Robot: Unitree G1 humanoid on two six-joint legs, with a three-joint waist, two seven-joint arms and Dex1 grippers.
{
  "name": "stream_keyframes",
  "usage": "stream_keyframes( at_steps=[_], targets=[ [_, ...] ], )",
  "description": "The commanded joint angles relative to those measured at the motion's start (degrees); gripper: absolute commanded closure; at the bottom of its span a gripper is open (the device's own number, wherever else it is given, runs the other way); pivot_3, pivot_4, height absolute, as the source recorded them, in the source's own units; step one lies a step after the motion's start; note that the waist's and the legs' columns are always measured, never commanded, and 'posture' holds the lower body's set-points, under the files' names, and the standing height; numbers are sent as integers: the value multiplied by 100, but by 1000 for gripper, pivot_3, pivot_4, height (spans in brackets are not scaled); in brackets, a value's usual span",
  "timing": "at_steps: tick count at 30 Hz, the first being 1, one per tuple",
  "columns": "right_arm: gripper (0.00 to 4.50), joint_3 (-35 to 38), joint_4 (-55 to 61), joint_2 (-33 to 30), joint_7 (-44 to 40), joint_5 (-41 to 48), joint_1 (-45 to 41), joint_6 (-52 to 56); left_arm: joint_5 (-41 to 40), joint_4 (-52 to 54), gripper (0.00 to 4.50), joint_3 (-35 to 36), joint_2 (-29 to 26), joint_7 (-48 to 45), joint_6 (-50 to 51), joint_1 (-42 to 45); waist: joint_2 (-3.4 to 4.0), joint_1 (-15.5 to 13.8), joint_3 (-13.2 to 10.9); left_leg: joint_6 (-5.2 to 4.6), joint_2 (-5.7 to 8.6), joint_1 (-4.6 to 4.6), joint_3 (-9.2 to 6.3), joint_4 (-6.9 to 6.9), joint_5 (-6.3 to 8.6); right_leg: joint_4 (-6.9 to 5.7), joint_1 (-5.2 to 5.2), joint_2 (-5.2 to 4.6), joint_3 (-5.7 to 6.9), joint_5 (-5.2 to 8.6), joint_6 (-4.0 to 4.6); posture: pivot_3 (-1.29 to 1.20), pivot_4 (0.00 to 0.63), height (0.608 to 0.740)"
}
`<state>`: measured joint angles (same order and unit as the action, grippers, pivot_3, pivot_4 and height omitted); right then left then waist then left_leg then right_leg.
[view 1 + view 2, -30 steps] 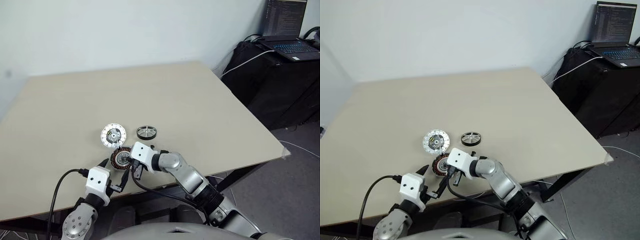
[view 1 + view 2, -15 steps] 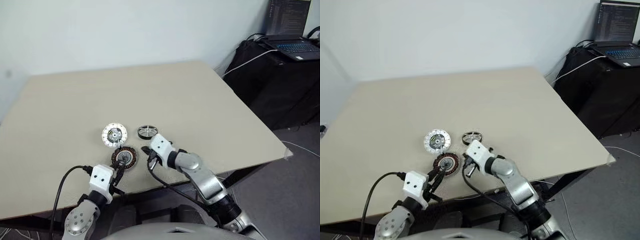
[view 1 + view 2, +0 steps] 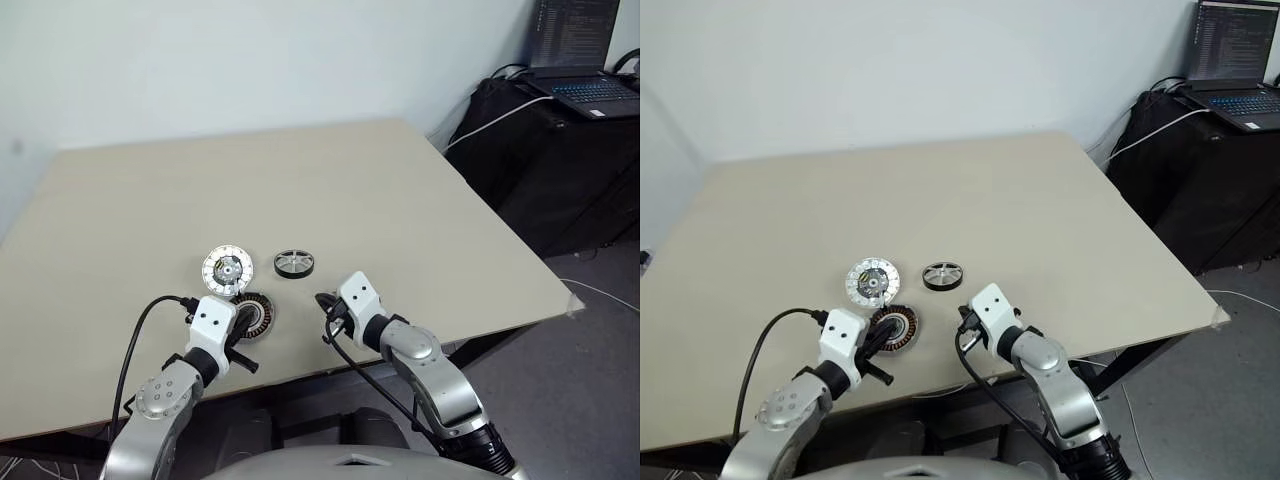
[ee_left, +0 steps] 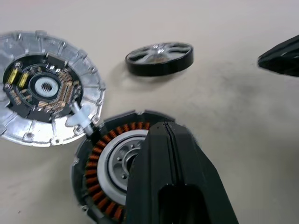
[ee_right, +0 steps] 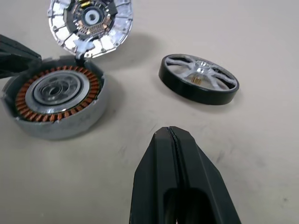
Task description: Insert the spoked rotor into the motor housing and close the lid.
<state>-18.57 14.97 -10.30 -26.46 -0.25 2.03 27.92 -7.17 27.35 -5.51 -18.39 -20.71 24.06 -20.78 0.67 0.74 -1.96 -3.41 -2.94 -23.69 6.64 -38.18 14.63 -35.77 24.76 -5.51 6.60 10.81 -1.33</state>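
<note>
Resting apart on the table [image 3: 420, 200], spoked rotor [image 5: 199, 78] and lid [image 4: 44, 88] flank the motor housing [image 5: 56, 100], whose copper windings the wrist views resolve; left gripper [image 4: 163, 135] and right gripper [image 5: 171, 137] are closed, empty

Two head cameras look forward and down across the beige worktop [image 3: 400, 200] from above, set slightly apart. Each wrist camera sits low and close over its own black gripper, and both frame the copper-wound round motor housing [image 5: 58, 100], silver segmented lid [image 4: 44, 88] and dark spoked rotor [image 5: 198, 79].
</note>
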Motion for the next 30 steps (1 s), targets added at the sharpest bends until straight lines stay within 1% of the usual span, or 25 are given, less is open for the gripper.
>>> stream_keyframes(
  at_steps=[1, 6, 13, 25, 30],
  targets=[
    [4500, 80, 236, 39, 101, 103, -3, -105, -146, 274, 4483, 68, -106, -70, 419, 113, -1, 1, 0, 0, 0, 0, 0, 0, 0, 0, 0, 0, 0, 0, 0, 0, 0, 740],
    [4500, 108, 237, 34, 175, 154, 46, -133, -186, 280, 4483, 126, -147, -65, 764, 101, -3, -1, -2, 1, 0, 0, 0, 0, 0, 0, 0, 1, 0, 0, 1, 0, 0, 740],
    [4500, 76, 195, 52, 217, 193, 41, -176, -149, 248, 4483, 210, -149, 27, 801, 88, -4, -1, -2, 1, 0, 2, -2, 0, 0, -1, -1, -1, -1, 1, 1, 0, 0, 740],
    [4500, 56, 180, 57, 218, 238, 8, -188, 6, -4, 4483, 161, 33, 277, 487, 197, -5, -5, -1, 1, 0, 2, -1, 0, -1, 0, -1, -1, -2, 1, 1, 0, 0, 740],
    [4500, 43, 186, 45, 212, 238, -9, -195, -55, -53, 4483, 224, 247, 274, -139, 255, -6, -8, 0, 1, 0, 2, -1, 0, -1, 0, -1, -1, -1, 0, 1, 0, 0, 740]
  ],
)
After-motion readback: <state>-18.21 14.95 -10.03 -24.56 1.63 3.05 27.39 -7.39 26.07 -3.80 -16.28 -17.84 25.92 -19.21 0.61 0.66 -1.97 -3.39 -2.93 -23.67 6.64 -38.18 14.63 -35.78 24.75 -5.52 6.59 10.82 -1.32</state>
